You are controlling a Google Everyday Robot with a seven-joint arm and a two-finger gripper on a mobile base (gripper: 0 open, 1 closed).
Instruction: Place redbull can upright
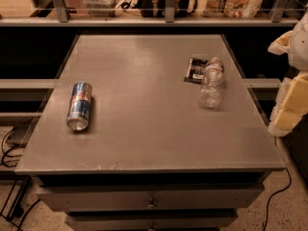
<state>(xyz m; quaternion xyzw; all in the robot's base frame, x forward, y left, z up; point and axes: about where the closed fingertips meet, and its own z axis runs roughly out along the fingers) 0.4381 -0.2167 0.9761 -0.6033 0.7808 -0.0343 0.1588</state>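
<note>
Filling most of the frame: grey tabletop (154, 129). Pale arm with gripper (291, 105) sits at the right edge of the frame, off the tabletop's side and only partly in view. It's released, not clenched. Water bottle (211, 83) lies on its side upper right, neck over a dark packet (195, 70). Redbull can (79, 106) lies on its side centre left, silver end toward the lower frame, well apart from the gripper. Judged step: reach across. Grasp across the can's body, since it may roll; tip it, seat the base flat, then let go.
</note>
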